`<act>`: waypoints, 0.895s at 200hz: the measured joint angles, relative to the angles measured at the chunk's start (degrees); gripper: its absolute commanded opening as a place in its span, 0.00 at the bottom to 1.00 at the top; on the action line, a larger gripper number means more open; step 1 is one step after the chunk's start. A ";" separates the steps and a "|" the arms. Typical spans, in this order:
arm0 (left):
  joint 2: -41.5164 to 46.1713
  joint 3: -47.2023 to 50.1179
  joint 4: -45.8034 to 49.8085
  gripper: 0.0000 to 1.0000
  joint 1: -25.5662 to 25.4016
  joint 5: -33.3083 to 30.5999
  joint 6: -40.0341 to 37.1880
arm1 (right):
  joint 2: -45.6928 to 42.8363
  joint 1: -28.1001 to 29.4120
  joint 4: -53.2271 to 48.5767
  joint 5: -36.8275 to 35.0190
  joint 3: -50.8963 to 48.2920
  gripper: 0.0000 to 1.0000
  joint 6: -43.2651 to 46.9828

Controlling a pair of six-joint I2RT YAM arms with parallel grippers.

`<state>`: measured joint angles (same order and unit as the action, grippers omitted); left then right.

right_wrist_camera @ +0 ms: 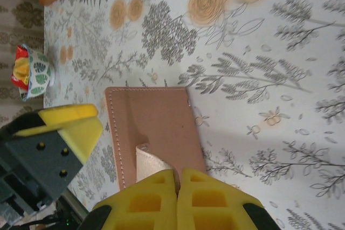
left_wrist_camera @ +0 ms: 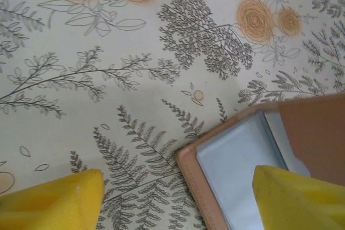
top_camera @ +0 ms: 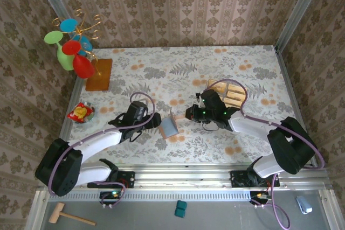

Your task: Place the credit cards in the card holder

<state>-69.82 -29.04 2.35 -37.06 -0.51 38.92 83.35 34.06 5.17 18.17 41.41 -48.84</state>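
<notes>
The reddish-brown card holder (top_camera: pixel 168 127) lies open mid-table, its grey lining (left_wrist_camera: pixel 242 171) facing up and one cover standing upright (right_wrist_camera: pixel 153 119). My right gripper (right_wrist_camera: pixel 177 179) is shut on the pale snap tab (right_wrist_camera: pixel 148 160) of that cover, and it sits just right of the holder (top_camera: pixel 190 113). My left gripper (left_wrist_camera: pixel 175 184) is open and low over the holder's left corner; one yellow finger (left_wrist_camera: pixel 291 197) is above the lining, the other (left_wrist_camera: pixel 59 200) above bare table. The tan credit cards (top_camera: pixel 226 93) lie at the back right, behind my right arm.
A wooden board (top_camera: pixel 99 74) with a stand of coloured cups (top_camera: pixel 73 49) stands at the back left. A small bowl of red and yellow bits (top_camera: pixel 81 113) sits by the left edge, also seen as the bowl (right_wrist_camera: pixel 33 74) in the right wrist view.
</notes>
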 measured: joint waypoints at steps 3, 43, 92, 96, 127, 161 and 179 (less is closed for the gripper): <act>-0.24 -0.28 0.15 0.74 -0.22 -0.17 -0.07 | -0.09 -0.20 0.00 -0.04 -0.07 0.00 -0.02; -4.55 -4.22 1.33 0.75 -2.97 -1.95 -1.51 | -1.18 -2.05 -0.15 -1.07 -2.19 0.00 0.00; -10.10 -6.67 1.36 0.74 -4.07 -2.45 -2.78 | -1.73 -2.93 -0.17 -1.51 -4.70 0.00 0.00; -10.40 -6.84 1.38 0.75 -4.13 -2.45 -2.80 | -1.75 -2.93 -0.15 -1.53 -4.94 0.00 0.00; -12.00 -7.63 1.05 0.74 -4.13 -2.32 -3.26 | -1.77 -3.21 -0.13 -1.95 -6.71 0.00 0.02; -12.83 -7.65 -0.61 0.69 -4.11 -1.22 -3.45 | -1.77 -4.00 0.09 -2.54 -8.24 0.00 0.02; -13.51 -7.65 -2.25 0.63 -3.96 -0.02 -3.32 | -1.77 -4.20 0.28 -2.73 -8.81 0.00 0.07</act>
<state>-83.33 -36.69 0.10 -41.01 -0.54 35.59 81.58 29.87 5.45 15.44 32.60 -48.77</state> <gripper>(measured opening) 0.668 0.066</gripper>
